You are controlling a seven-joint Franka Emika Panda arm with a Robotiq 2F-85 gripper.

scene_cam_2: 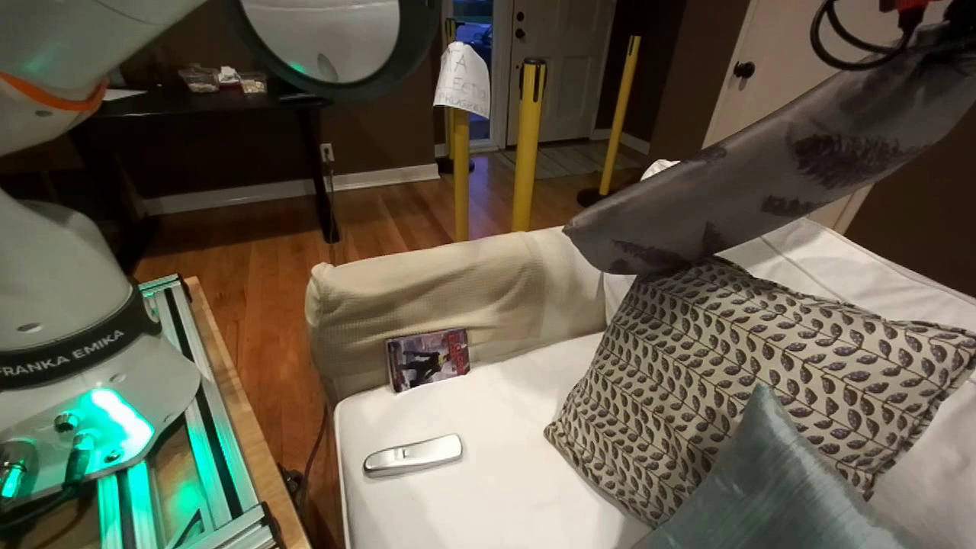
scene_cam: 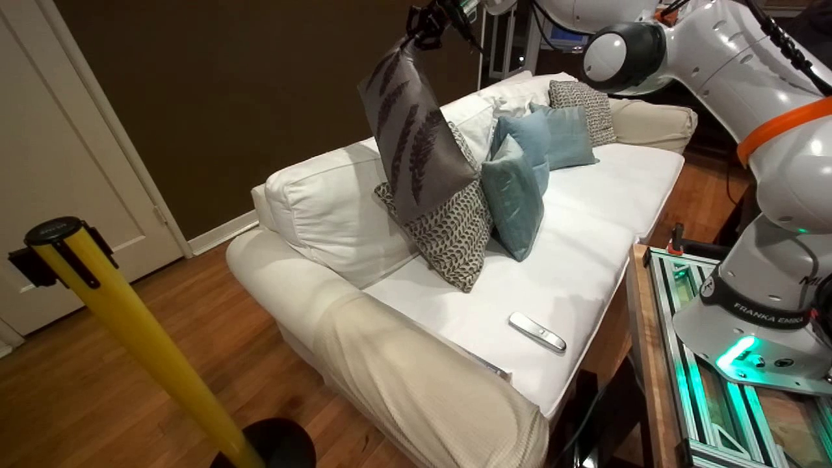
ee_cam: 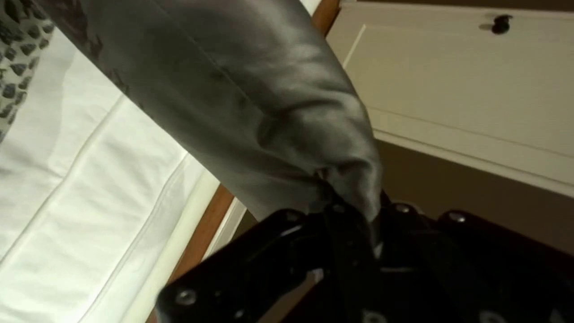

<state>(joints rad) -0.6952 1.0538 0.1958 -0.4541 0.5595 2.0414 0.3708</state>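
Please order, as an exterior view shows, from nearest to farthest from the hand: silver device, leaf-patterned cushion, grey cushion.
1. Grey cushion, gripped by the hand.
2. Leaf-patterned cushion, below it.
3. Silver device, on the seat.

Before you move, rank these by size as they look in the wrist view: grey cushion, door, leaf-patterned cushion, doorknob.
1. Grey cushion
2. Door
3. Leaf-patterned cushion
4. Doorknob
All but the last run out of frame.
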